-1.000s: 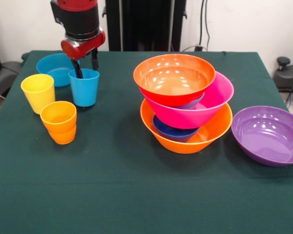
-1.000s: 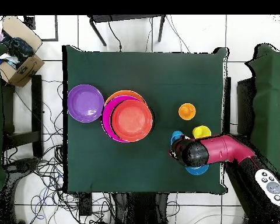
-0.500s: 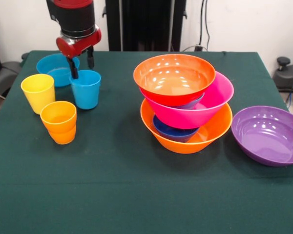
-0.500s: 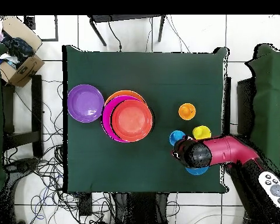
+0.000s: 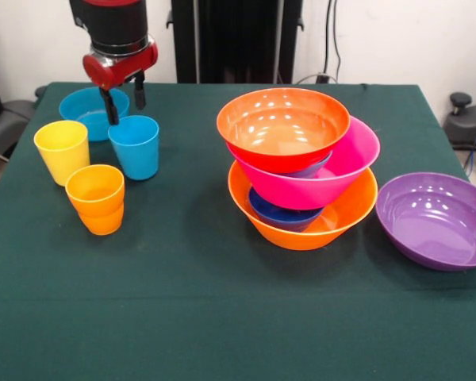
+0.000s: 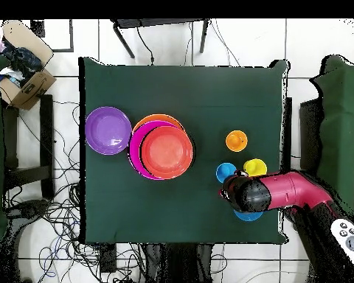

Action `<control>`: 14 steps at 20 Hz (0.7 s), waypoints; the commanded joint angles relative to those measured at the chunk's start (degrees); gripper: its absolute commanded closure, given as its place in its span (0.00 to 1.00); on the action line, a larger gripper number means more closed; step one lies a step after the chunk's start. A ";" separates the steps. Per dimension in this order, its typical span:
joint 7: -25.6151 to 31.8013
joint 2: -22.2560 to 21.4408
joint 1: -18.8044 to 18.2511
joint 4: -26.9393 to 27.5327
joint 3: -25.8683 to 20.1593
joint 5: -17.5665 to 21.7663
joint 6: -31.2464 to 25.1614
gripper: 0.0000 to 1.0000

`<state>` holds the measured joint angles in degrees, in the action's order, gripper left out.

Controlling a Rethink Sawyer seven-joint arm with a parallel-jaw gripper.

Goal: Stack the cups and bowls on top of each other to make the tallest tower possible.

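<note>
my gripper [image 5: 124,98] hangs empty, fingers apart, just above the light blue cup [image 5: 135,146]; the tower [image 5: 301,167] holds five bowls (orange base); three cups, the purple bowl [image 5: 436,220] and the shallow blue bowl [image 5: 86,111] remain unstacked on the table

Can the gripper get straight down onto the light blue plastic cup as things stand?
Probably yes. The gripper hangs open just above the light blue plastic cup's far rim, nothing lies between them, and the yellow cup stands apart beside it.
</note>
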<state>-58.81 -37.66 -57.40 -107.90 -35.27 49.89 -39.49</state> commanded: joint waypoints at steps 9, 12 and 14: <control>3.61 4.26 2.01 -2.53 0.05 2.17 0.19 0.00; 4.42 5.23 1.95 -2.59 -0.39 2.45 0.52 0.00; 4.65 5.85 2.09 -2.63 -0.59 2.73 0.84 0.00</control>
<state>-58.81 -36.03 -57.37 -108.00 -35.27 49.91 -39.49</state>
